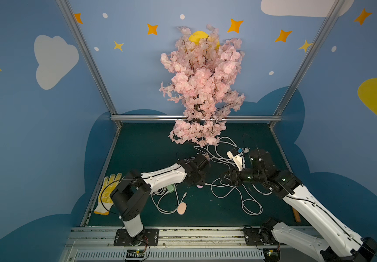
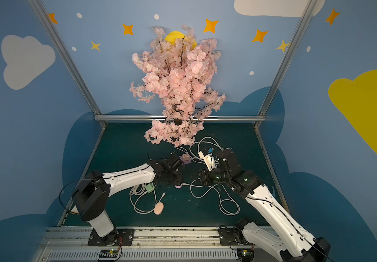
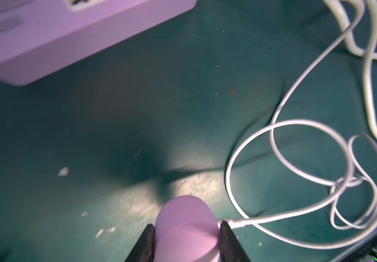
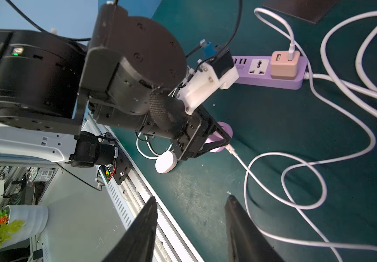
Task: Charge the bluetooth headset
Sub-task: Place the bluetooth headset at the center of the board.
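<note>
Between the left claw's [image 3: 186,224] fingers the lilac headset case [image 3: 184,213] is clamped by its sides, held low over the desk [image 3: 137,113]. On the case face turned toward the right arm, the plug [image 3: 234,221] of the white cable [image 3: 296,213] is butted up just behind one finger. Whether it is fully seated can't be told. The plug's long axis is judged to run roughly along the line from one claw to the other, with the cable trailing off in loops on the right arm's side. The right claw [image 4: 192,197] is seen with jaws wide and nothing between them. It is pointed at the plug from nearby, so it is the nearer one for any push. Further out, a white lead is plugged into the pink adapter [image 4: 284,65] on the purple power strip [image 4: 273,80]. It can't be traced through the tangle as the same cable. A final press along the plug axis may be needed, with the case braced.
</note>
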